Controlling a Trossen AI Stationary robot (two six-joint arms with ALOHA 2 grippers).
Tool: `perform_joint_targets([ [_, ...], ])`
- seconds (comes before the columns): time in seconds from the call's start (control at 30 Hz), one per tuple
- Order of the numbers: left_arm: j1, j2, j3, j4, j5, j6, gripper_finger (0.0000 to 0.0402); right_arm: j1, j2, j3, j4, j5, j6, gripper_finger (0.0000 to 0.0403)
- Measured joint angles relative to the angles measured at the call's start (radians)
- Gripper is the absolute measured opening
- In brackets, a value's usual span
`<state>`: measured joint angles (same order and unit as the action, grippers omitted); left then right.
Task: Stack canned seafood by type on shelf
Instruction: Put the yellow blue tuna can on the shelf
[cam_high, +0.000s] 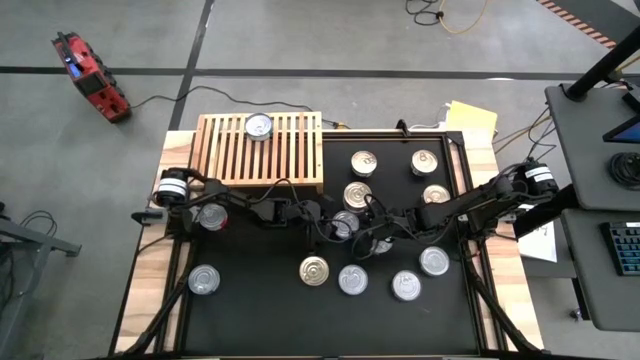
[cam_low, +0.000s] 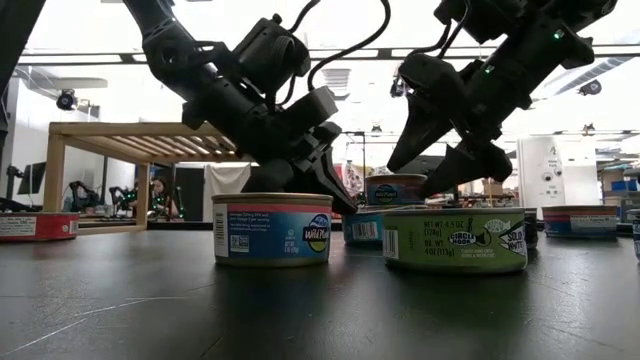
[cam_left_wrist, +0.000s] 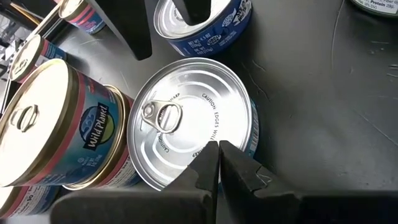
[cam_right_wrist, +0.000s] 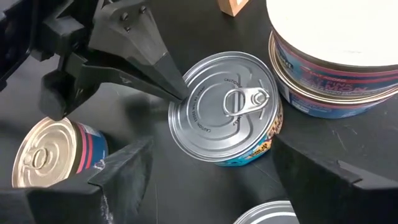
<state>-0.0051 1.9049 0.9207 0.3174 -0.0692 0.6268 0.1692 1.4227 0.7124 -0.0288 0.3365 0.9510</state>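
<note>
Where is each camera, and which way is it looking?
High view: above, looking straight down; both arms, shelf.
Low view: table height, looking across; both arms descend.
Left wrist view: behind shut left gripper, tips on silver-lidded can.
Right wrist view: behind open right gripper, same can.

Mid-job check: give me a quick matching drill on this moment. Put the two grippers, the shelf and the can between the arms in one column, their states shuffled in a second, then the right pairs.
Column one:
1. left gripper
2. right gripper
3. shelf
4. silver-lidded can between the arms

Column two:
A. open, fingers either side of a can
B. holds a single can on its slatted top
C. shut, fingertips on a lid's rim
D. upright on the black mat, pull tab up

Pairs: 1-C, 2-A, 3-B, 4-D
</note>
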Motion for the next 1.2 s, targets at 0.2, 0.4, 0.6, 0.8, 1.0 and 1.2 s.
perform_joint_targets([
  [0.2,0.0,0.0,-0.001,-0.005,0.0,-0.009,0.0,0.0,0.0,0.0,0.0,0.001,0.006,0.0327],
  [0.4,0.0,0.002,-0.003,-0.019,0.0,-0.015,0.0,0.0,0.0,0.0,0.0,0.003,0.019,0.0321],
  [0.6,0.0,0.008,-0.008,-0.031,0.0,-0.023,0.0,0.0,0.0,0.0,0.003,0.029,0.016,0.0326],
  [0.8,0.0,0.008,-0.007,-0.021,0.002,-0.026,0.0,0.0,0.034,0.0,0.066,0.03,-0.031,0.0335],
  [1.0,0.0,0.008,-0.006,-0.012,0.037,-0.047,0.0,0.0,0.107,0.013,0.112,0.023,-0.034,0.0334],
  [1.2,-0.003,0.008,-0.005,-0.004,0.062,-0.064,0.0,0.0,0.127,0.046,0.117,0.023,-0.061,0.0336],
])
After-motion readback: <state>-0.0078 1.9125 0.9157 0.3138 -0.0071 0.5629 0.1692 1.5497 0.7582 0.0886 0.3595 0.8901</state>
